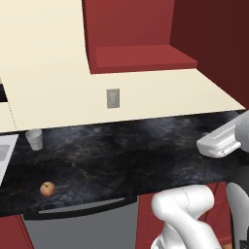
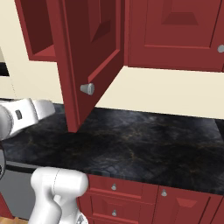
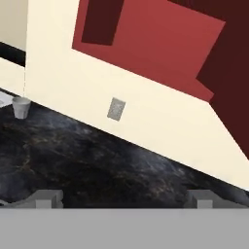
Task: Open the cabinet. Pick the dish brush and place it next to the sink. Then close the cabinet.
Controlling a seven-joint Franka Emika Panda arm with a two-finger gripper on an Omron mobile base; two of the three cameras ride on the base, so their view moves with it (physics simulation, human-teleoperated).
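- The black marbled stone counter (image 1: 126, 155) runs across the scene below a cream wall (image 1: 48, 73).
- The dark red wall cabinet (image 1: 141, 58) hangs above the counter with its raised-panel door (image 2: 94, 57) swung wide open; the door's small round grey knob (image 2: 87, 89) faces the right base camera. The part of the cabinet's interior that can be seen is a bare red floor and back wall.
- The white robot arm (image 2: 26, 116) reaches over the counter, below the open cabinet and in front of the door's lower edge.
- The pale grey-white flat-rimmed sink (image 1: 6, 151) shows just its edge at the far left end of the counter.
- A grey dishwasher front (image 1: 82, 223) with a bar handle sits under the counter, between low red cabinets (image 2: 144, 201).
- The two-finger gripper (image 3: 124, 198) has its tips spread wide apart with nothing between them; it hangs above the counter, pointed toward the wall.
- A small grey wall outlet (image 1: 113, 98) sits on the cream wall under the cabinet.
- A small translucent white cup (image 1: 34, 139) stands on the counter just beside the sink.
- A small orange-red apple (image 1: 47, 188) lies near the counter's front edge.
- The dish brush cannot be made out from any angle.
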